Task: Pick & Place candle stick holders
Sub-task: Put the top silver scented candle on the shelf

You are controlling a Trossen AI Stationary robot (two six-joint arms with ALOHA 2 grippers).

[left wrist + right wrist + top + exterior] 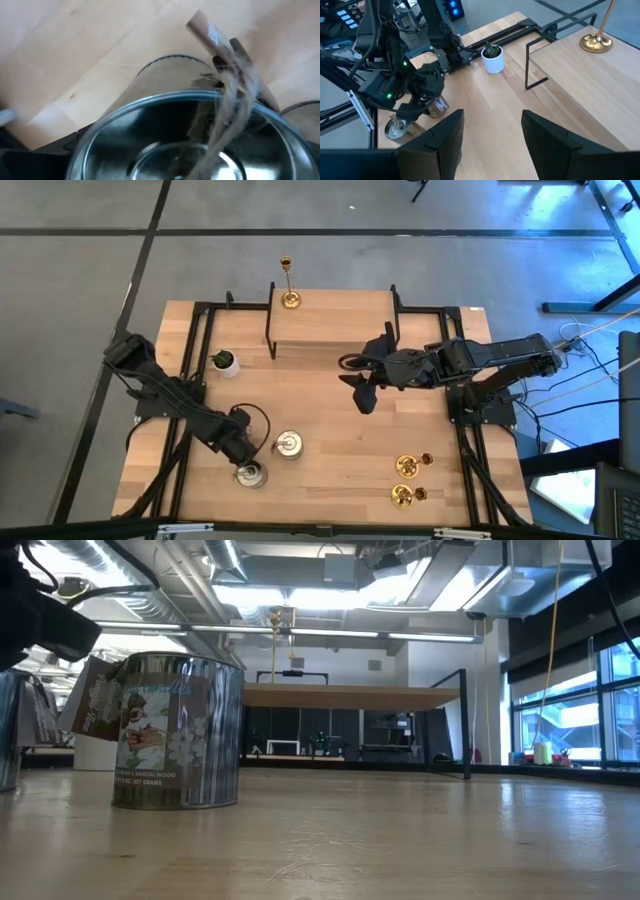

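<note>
Tabletop: tin's label (low view only, seemingly floral)

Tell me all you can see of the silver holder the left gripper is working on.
The silver holder is a squat, round, shiny metal-looking tin standing upright near the table's front-left edge. The left wrist view shows its raised rim and closed lid, with a twine-tied paper tag at the rim. The left gripper sits right over it, jaws wide; actual contact cannot be told. A second silver holder stands apart beside it.

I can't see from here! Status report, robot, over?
Left gripper at silvery holder. Right gripper open, empty, mid-table. Nothing in the way.
</note>
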